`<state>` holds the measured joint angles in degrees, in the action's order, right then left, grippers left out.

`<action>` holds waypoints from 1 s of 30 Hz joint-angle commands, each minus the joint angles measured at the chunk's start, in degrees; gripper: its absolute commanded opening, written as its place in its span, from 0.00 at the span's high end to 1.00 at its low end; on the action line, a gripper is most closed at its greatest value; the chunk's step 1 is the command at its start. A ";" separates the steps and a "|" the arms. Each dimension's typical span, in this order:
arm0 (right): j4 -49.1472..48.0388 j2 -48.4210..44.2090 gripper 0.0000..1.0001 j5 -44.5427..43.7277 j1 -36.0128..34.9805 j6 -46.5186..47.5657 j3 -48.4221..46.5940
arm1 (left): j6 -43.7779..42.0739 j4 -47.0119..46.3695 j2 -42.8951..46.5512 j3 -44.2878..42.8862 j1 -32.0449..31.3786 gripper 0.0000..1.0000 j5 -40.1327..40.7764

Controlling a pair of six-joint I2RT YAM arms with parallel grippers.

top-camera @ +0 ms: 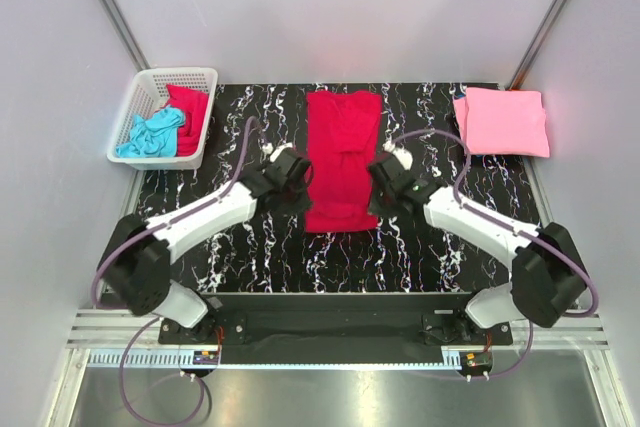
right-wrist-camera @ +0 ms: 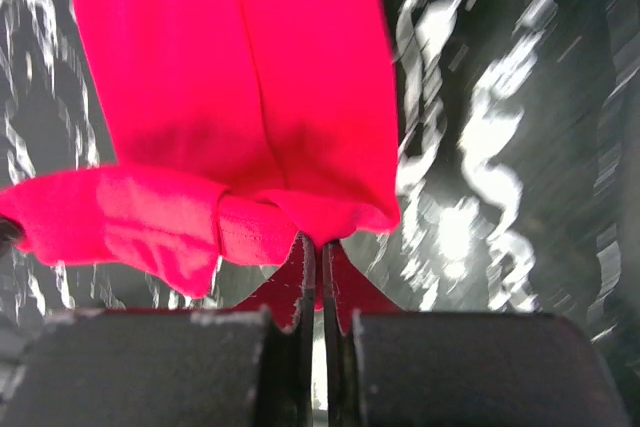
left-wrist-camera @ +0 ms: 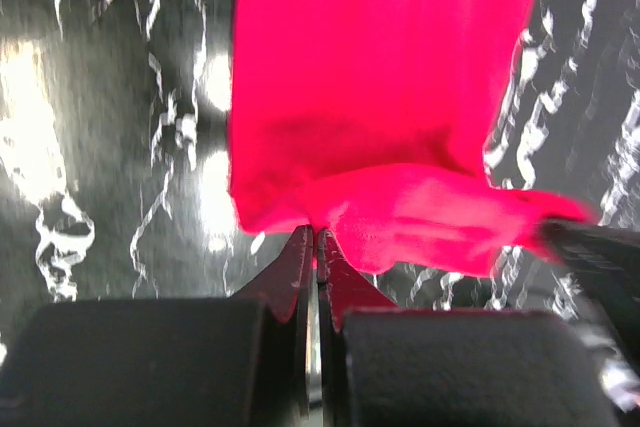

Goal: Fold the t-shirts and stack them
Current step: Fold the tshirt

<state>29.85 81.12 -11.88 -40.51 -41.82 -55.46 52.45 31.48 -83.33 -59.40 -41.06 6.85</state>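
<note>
- The left gripper [left-wrist-camera: 316, 232] has its jaws pressed together on a bunched edge of the crimson t-shirt [left-wrist-camera: 380, 77]. The cloth comes out right at the tips.
- The right gripper [right-wrist-camera: 318, 239] does the same on the opposite edge, with its jaws pinching a small gather of the same red fabric.
- In the left wrist view a rumpled band of the shirt runs from the pinch towards the right, where the dark blur of the other gripper shows at the edge of the view.
- From above, the left gripper [top-camera: 300, 179] touches the left side of the shirt and the right gripper [top-camera: 378, 185] touches its right side. Both sit about level with each other, a little nearer than mid-length.
- The crimson t-shirt [top-camera: 343, 147] lies as a long narrow strip down the middle of the counter [top-camera: 250, 247], running far to near. It is creased between the two grippers.
- A pink t-shirt [top-camera: 502, 122] lies folded flat at the far right corner of the counter, well apart from the arms.
- A white lattice basket [top-camera: 165, 162] stands at the far left corner. It holds a crumpled turquoise t-shirt [top-camera: 150, 135], with a red t-shirt [top-camera: 190, 107] beside it on the right.
</note>
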 commanded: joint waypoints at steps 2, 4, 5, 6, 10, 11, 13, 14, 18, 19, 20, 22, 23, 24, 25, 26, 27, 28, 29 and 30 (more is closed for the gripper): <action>-2.59 3.85 1.00 0.35 7.37 10.00 -7.37 | -3.48 2.09 -9.10 -8.52 1.50 1.00 5.98; -3.74 6.31 1.00 2.11 9.21 13.15 -10.61 | -4.02 2.35 -12.28 -11.25 2.21 1.00 6.51; -5.22 9.11 1.00 3.25 10.61 14.13 -11.68 | -4.45 2.44 -14.04 -12.66 2.56 1.00 6.42; -5.58 10.62 1.00 4.14 11.24 15.09 -12.90 | -5.07 2.61 -17.10 -15.63 3.35 1.00 6.42; -8.13 18.62 1.00 9.05 14.14 18.61 -19.85 | -7.00 3.14 -24.32 -23.38 5.28 1.00 6.25; -8.75 21.68 1.00 9.59 14.58 18.88 -21.08 | -7.53 3.32 -25.64 -25.05 5.81 1.00 6.16; -9.54 24.42 1.00 10.47 15.72 19.67 -24.24 | -8.67 4.02 -29.41 -30.06 6.95 1.00 6.24; -9.80 26.87 1.00 10.39 16.07 19.85 -25.39 | -9.20 4.37 -30.74 -33.38 7.48 1.00 6.07; -10.16 32.33 1.00 11.35 18.53 20.73 -31.35 | -11.13 5.08 -36.19 -41.12 9.76 1.00 6.07; -10.07 33.21 1.00 11.53 18.89 20.82 -32.24 | -11.40 5.43 -37.42 -42.63 10.20 1.00 5.81; -10.07 34.53 1.00 11.70 19.24 20.90 -32.95 | -11.75 5.43 -39.35 -44.04 10.56 1.00 5.46; -10.16 35.59 1.00 11.70 19.77 21.08 -34.62 | -12.63 6.30 -41.47 -47.99 11.61 1.00 4.93; -10.25 36.29 1.00 11.70 20.03 21.26 -35.06 | -12.89 6.39 -43.48 -50.01 11.88 1.00 4.14; -10.25 36.56 1.00 11.70 20.12 21.34 -35.85 | -13.07 6.66 -44.11 -50.64 12.23 1.00 4.05; -10.51 36.91 1.00 11.70 20.30 21.69 -36.20 | -13.24 6.57 -44.72 -51.08 12.40 1.00 4.05; -10.86 37.79 1.00 11.79 20.47 21.87 -36.56 | -13.33 6.75 -45.51 -52.21 12.67 1.00 3.70; -10.86 38.23 1.00 11.70 20.56 22.05 -37.69 | -13.60 6.66 -46.74 -52.66 13.10 1.00 3.26; -10.95 38.76 0.95 11.70 20.73 22.05 -38.14 | -13.60 6.66 -47.36 -53.10 13.28 0.99 2.91; -11.04 39.72 0.85 11.70 20.91 22.22 -38.49 | -14.03 6.49 -47.71 -53.54 13.81 0.93 2.12; -11.12 40.16 0.70 11.70 21.09 22.22 -39.02 | -14.39 6.14 -48.06 -53.72 13.99 0.87 1.85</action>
<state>21.15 119.72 -0.32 -20.10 -21.28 -91.26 40.05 37.80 -130.34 -110.17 -28.25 10.04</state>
